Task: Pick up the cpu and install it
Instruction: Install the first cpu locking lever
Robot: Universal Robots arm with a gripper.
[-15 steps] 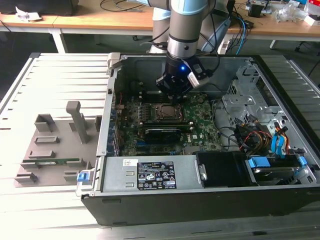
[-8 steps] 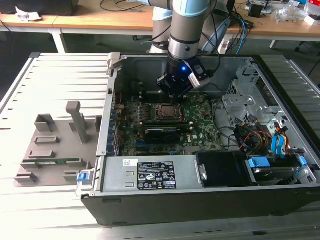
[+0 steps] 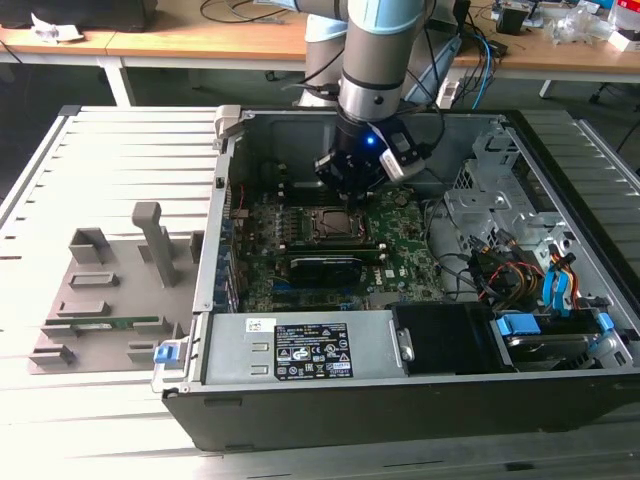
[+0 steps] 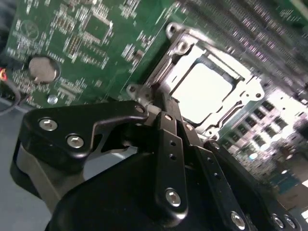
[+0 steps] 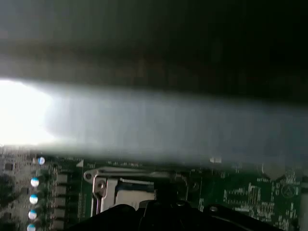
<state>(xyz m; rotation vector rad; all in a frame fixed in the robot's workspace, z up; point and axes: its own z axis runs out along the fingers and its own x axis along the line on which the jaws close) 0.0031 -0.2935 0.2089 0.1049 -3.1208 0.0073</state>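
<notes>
Lying open on slatted table (image 3: 90, 140), computer case (image 3: 560, 170) shows green motherboard (image 3: 400, 265) inside. Arm (image 3: 375, 60) reaches down into case, gripper (image 3: 352, 185) hanging just above metal-framed socket (image 3: 325, 225). Second wrist view: cpu (image 4: 202, 91) sits flat inside socket frame (image 4: 250, 89), pale top bright with glare, apart from the gripper body. Fingers' state: shut.

You saw a pale silver cpu (image 4: 201, 92) on a green motherboard (image 4: 91, 43), behind a black gripper (image 4: 161, 108).
</notes>
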